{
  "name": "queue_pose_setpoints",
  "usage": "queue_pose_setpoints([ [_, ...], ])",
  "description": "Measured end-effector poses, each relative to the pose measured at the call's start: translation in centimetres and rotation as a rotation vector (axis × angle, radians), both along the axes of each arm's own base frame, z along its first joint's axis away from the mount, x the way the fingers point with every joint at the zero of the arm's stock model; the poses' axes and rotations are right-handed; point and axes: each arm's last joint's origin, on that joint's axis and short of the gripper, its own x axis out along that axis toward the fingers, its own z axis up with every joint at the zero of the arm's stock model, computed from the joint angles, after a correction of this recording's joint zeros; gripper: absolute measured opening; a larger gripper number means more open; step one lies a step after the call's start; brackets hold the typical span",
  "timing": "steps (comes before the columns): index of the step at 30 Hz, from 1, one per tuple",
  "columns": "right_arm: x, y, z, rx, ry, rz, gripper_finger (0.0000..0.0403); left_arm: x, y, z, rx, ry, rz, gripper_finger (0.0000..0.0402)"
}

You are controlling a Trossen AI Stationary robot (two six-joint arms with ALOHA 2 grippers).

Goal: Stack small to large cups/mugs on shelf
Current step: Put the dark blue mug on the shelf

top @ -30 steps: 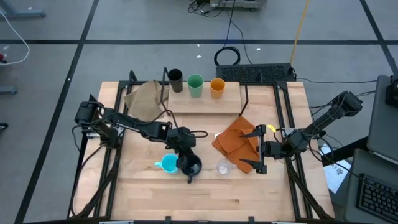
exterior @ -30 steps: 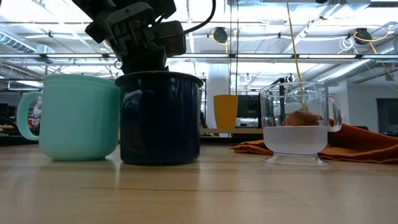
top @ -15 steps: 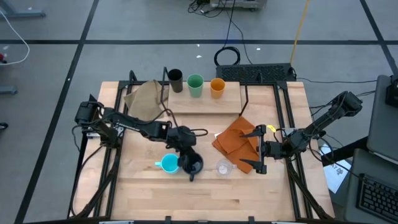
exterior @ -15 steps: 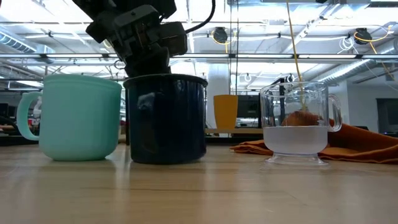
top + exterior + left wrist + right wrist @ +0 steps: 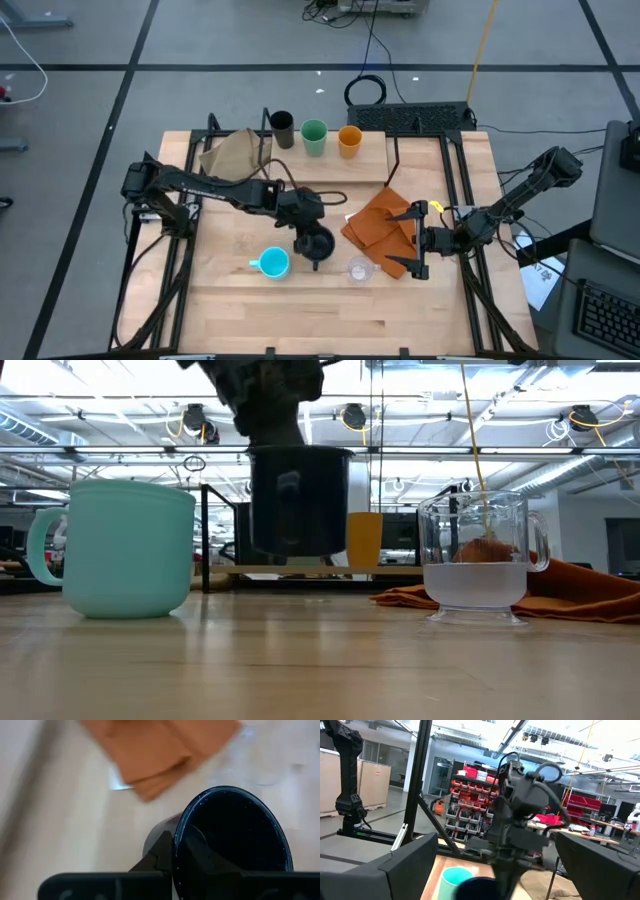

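My left gripper [image 5: 311, 228] is shut on the dark navy mug [image 5: 319, 244], which hangs above the table's middle [image 5: 298, 500]. The light blue mug [image 5: 272, 263] and the small clear cup [image 5: 359, 269] stand on their bases on the tabletop on either side of it. A dark brown cup [image 5: 282, 128], a green cup [image 5: 314, 136] and an orange cup [image 5: 349, 139] stand in a row on the shelf [image 5: 330, 165] at the far side. My right gripper [image 5: 415, 240] waits open at the right, over the orange cloth's edge, touching nothing. My left gripper pinches the navy mug's rim [image 5: 176, 827], one finger inside the mug and one outside against its wall. The fingers come slanting down from the table's left and far side. The mug hangs nearly upright, mouth up, lifted clear of the table [image 5: 298, 550].
A folded orange cloth [image 5: 383, 224] lies right of centre, and a tan cloth [image 5: 234, 156] lies at the shelf's left end. Black frame rails [image 5: 462, 190] run along the table's sides. Bare tabletop lies along the near edge [image 5: 330, 320].
My left gripper has risen and drawn toward the far edge and slightly right, still shut on the navy mug. The mug first slid a little to the right along the table, away from the light blue mug, then was lifted clear.
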Motion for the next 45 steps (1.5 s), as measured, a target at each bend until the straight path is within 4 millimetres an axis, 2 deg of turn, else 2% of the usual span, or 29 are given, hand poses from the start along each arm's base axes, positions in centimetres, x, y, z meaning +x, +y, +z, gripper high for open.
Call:
queue_pose_setpoints([
  [4,0.0,0.0,0.0,0.001,0.0,0.0,0.0393,-0.1,0.8,1.4,0.053,0.048,0.044,0.0017],
  [10,0.0,0.0,0.0,0.003,0.0,0.0,0.0393,-0.6,2.7,4.9,0.135,0.113,0.077,0.0017],
  [13,0.0,0.0,0.0,0.003,0.0,0.001,0.0393,-1.1,4.0,6.7,0.201,0.142,0.128,0.0017],
  [17,0.0,0.0,0.0,0.003,0.0,0.001,0.0393,-1.7,6.2,8.1,0.246,0.166,0.185,0.0017],
  [28,0.0,0.0,0.0,0.003,0.0,0.001,0.0393,-3.2,13.0,8.3,0.277,0.192,0.324,0.0017],
  [38,0.0,0.0,0.0,0.003,-0.001,0.001,0.0393,-3.9,14.9,8.4,0.134,0.14,0.284,0.0017],
  [45,-0.1,0.0,0.2,0.024,-0.021,0.004,0.0393,-6.4,16.8,9.8,-0.083,0.058,0.297,0.0017],
])
